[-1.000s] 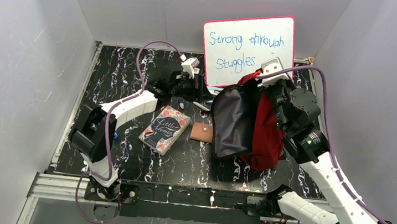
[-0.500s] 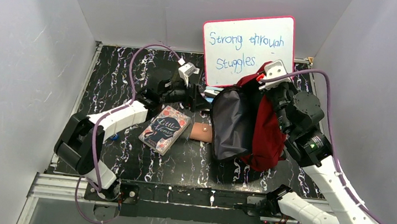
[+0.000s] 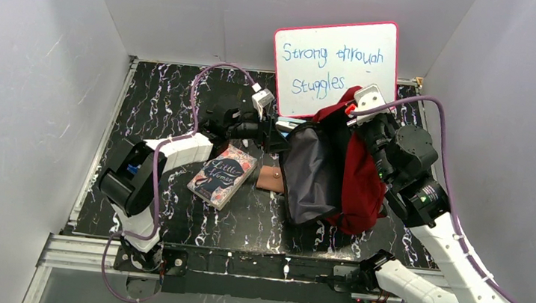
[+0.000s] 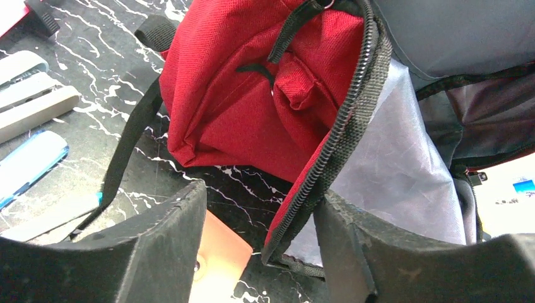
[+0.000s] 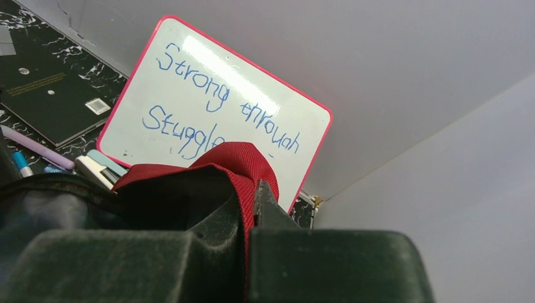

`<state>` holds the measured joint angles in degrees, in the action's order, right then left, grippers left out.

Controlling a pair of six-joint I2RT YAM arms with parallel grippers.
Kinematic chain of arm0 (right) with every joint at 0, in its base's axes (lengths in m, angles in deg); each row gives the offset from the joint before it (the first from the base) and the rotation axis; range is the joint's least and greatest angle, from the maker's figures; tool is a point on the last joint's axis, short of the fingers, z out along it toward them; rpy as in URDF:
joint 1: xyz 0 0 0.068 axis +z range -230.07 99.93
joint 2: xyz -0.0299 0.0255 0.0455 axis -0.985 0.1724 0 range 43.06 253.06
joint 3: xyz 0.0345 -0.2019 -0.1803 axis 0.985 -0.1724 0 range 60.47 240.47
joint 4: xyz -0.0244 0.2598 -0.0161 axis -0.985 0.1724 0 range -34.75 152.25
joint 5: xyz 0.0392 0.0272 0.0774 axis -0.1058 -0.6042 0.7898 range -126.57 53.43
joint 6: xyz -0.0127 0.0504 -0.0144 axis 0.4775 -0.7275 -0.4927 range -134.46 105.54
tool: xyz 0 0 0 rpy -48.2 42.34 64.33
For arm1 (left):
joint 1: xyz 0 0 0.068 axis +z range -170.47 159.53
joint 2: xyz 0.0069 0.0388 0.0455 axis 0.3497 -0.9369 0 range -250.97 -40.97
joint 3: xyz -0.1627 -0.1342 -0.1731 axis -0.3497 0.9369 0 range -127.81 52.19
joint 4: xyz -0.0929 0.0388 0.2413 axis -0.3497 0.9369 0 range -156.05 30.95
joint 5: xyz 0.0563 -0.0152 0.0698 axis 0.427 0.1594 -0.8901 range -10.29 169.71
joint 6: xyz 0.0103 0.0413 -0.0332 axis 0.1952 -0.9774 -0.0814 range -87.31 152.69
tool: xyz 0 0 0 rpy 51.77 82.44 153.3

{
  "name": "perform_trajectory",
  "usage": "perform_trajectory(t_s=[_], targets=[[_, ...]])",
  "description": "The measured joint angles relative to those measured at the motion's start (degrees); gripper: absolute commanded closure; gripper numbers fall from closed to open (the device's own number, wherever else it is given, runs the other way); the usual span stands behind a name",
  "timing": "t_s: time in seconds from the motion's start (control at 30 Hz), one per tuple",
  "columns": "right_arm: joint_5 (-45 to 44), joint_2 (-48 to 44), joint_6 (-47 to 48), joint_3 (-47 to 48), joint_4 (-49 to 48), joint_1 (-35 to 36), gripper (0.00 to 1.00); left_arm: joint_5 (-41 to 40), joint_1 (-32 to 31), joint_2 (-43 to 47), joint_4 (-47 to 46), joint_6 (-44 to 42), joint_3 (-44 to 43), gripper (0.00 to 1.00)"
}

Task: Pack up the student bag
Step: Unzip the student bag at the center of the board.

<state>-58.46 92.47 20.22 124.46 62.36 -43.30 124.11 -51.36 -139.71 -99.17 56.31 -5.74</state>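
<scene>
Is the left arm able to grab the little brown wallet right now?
Probably yes. The left gripper is open and empty, and the wallet lies bare just below it. The bag hangs close beside, so its zipper edge might snag.

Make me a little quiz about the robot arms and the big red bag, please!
1. True or false: the right gripper is pinching the red rim of the student bag.
2. What lies on the table between the book and the bag?
A. a tan wallet
B. a banana
C. a cup
3. Fill in the gap: the left gripper, by the bag's zipper edge, is ____ (open or shut).

Key: 1 true; 2 A; 3 open.
</scene>
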Motion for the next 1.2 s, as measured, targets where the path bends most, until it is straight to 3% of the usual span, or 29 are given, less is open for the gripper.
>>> perform_trajectory(t_s=[0.07, 0.17, 0.23, 0.6, 0.9, 1.2], targets=[[0.02, 0.0, 0.0, 0.0, 0.0, 0.0, 1.0, 0.48, 0.0, -0.22, -1.07, 0.87, 0.0, 0.57], [-0.31, 0.0, 0.04, 0.0, -0.02, 0.0, 1.0, 2.47, -0.02, -0.24, -3.13, 2.8, -0.04, 0.84], [-1.16, 0.02, 0.07, -0.07, -0.22, 0.0, 1.0, 4.31, -0.02, -0.24, -4.28, 3.96, -0.31, 0.97], [-6.08, 1.79, 0.79, -0.11, -2.78, 0.0, 1.0, 7.76, -0.02, 1.11, -1.79, 3.74, -0.79, 1.0], [-4.48, 6.21, -4.66, 5.99, -1.05, -0.02, 1.0, -0.55, -0.02, 5.68, 14.05, -2.67, -11.28, 1.0], [-8.66, 6.86, -9.22, 7.17, 0.04, -0.42, 1.0, -6.69, -0.02, 9.09, 21.38, -5.66, -15.72, 1.0]])
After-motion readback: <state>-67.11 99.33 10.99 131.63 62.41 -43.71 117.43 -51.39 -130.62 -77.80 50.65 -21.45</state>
